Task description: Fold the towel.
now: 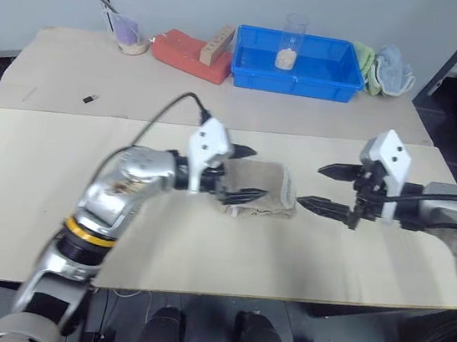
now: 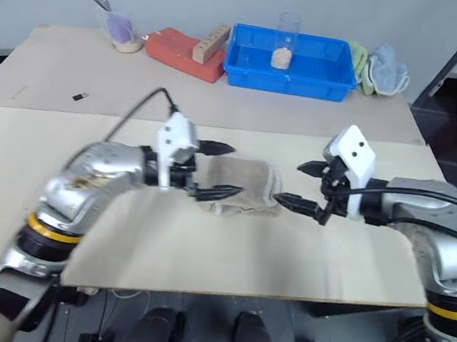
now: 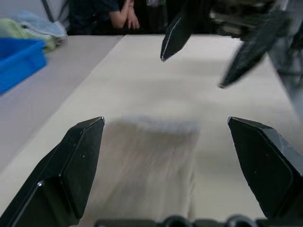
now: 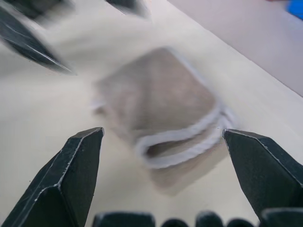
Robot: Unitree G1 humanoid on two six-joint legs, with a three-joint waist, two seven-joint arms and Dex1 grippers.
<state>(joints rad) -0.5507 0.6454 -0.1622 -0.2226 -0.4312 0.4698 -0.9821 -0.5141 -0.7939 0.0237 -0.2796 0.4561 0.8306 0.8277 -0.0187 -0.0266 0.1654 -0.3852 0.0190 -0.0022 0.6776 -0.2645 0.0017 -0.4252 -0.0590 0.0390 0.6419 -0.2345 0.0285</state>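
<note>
The towel (image 1: pixel 264 190) lies folded into a small, thick beige terry bundle in the middle of the pale, smooth worktop (image 1: pixel 201 252), its white stitched edging curling along one open end. The left hand (image 1: pixel 243 173) hangs over the bundle's near side with its black tapered fingers spread wide. The right hand (image 1: pixel 333 189) faces it from the other side, fingers likewise apart, clear of the cloth.
</note>
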